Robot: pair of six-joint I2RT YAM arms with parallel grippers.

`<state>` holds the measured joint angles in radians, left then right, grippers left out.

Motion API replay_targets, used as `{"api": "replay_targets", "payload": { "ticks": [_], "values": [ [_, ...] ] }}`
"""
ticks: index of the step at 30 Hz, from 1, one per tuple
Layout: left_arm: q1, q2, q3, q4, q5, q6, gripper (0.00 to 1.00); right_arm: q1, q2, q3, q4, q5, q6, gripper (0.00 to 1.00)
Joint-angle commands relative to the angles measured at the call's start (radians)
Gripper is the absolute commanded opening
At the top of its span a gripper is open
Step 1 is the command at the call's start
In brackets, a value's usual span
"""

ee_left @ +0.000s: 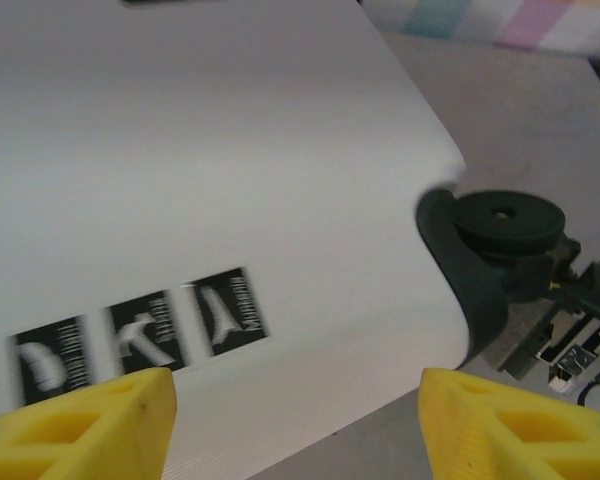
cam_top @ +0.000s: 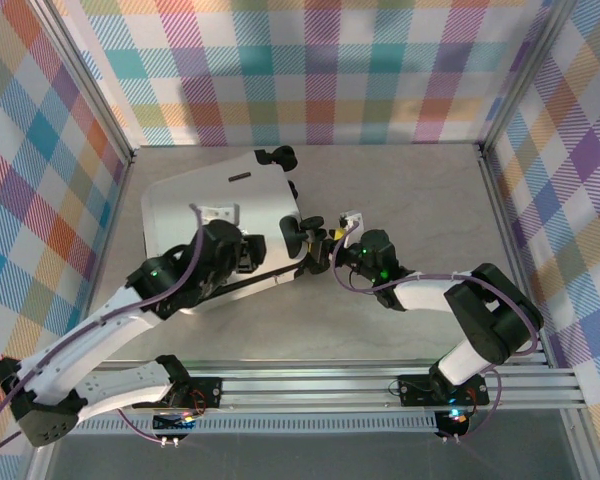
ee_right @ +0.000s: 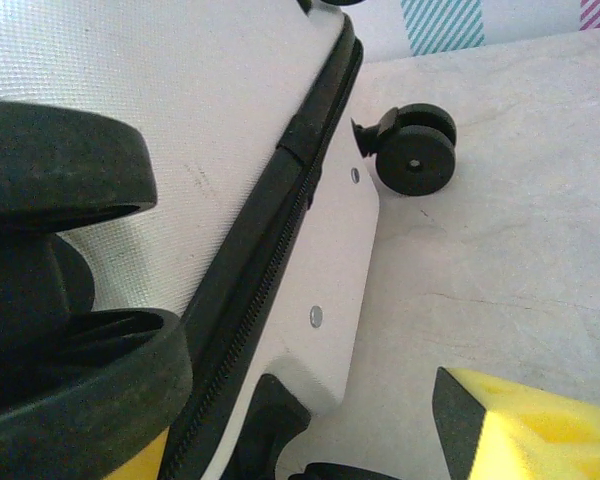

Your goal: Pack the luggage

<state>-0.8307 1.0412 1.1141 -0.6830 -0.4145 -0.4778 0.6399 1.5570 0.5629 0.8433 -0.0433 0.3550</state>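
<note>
Nearest the overhead camera, an aluminium rail (cam_top: 320, 385) along the bottom edge carries both arms, which reach up toward the middle of the frame. Left of centre lies the luggage (cam_top: 200, 195), a white hard-shell suitcase flat on the grey table (cam_top: 420, 200) with its two halves together. It has one black wheel (cam_top: 278, 156) at its upper right corner and another at its right edge. The left gripper (cam_top: 246, 256) hangs over the suitcase's lower right part, and the right gripper (cam_top: 330, 232) sits just beside the right-edge wheel. Checked walls (cam_top: 320, 60) close in the table on three sides. From the left wrist, two yellow fingers (ee_left: 90, 420) stand wide apart at the bottom corners, so the left gripper (ee_left: 295, 425) is released and grasps nothing. The luggage (ee_left: 180, 150) spreads its white shell across the upper left, with blurred black logo marks (ee_left: 140, 335) at lower left and a black wheel (ee_left: 505, 225) past its rounded corner at right. From the right wrist, a large black caster (ee_right: 60, 300) looms at the left edge. Beside it the luggage (ee_right: 180, 100) shows its textured white shell, and a black zipper band (ee_right: 270, 260) runs diagonally from top centre to bottom left. A farther wheel (ee_right: 415, 150) rests on the table at upper right. One yellow finger (ee_right: 540, 430) at lower right stands clear of the suitcase, so the right gripper (ee_right: 340, 450) is spread and clasps nothing.
</note>
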Motion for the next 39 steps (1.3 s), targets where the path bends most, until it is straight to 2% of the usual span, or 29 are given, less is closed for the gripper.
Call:
{"api": "replay_targets", "payload": {
  "ticks": [1, 6, 10, 16, 18, 20, 24, 29, 33, 36, 39],
  "values": [
    [-0.024, 0.112, 0.094, 0.054, 0.072, 0.117, 0.65, 0.01, -0.01, 0.089, 0.133, -0.109, 0.002, 0.73],
    [-0.041, 0.315, 0.294, 0.009, 0.051, 0.299, 0.68, -0.008, -0.041, 0.112, 0.037, -0.146, 0.022, 0.77],
    [-0.039, 0.424, 0.445, -0.068, 0.068, 0.447, 0.68, -0.051, -0.107, 0.113, -0.116, -0.177, 0.042, 0.8],
    [-0.039, 0.557, 0.64, -0.229, 0.131, 0.649, 0.69, -0.094, -0.291, 0.051, -0.381, -0.139, 0.049, 0.81],
    [-0.039, 0.597, 0.674, -0.265, 0.127, 0.703, 0.69, -0.104, -0.371, 0.002, -0.45, -0.107, 0.051, 0.82],
    [-0.039, 0.623, 0.685, -0.289, 0.168, 0.759, 0.68, -0.109, -0.45, -0.047, -0.496, -0.088, 0.052, 0.83],
    [-0.039, 0.679, 0.747, -0.329, 0.195, 0.817, 0.68, -0.123, -0.582, -0.125, -0.592, -0.058, 0.061, 0.84],
    [-0.04, 0.8, 0.885, -0.451, 0.217, 0.877, 0.68, -0.156, -0.695, -0.2, -0.671, -0.082, 0.102, 0.86],
    [-0.032, 0.915, 1.02, -0.568, 0.274, 0.911, 0.68, -0.157, -0.756, -0.247, -0.679, -0.107, 0.144, 0.86],
    [-0.027, 0.988, 1.112, -0.654, 0.275, 0.922, 0.67, -0.158, -0.787, -0.254, -0.714, -0.098, 0.138, 0.87],
    [-0.02, 1.016, 1.127, -0.702, 0.276, 0.94, 0.67, -0.158, -0.824, -0.259, -0.74, -0.093, 0.136, 0.88]
  ]
}}
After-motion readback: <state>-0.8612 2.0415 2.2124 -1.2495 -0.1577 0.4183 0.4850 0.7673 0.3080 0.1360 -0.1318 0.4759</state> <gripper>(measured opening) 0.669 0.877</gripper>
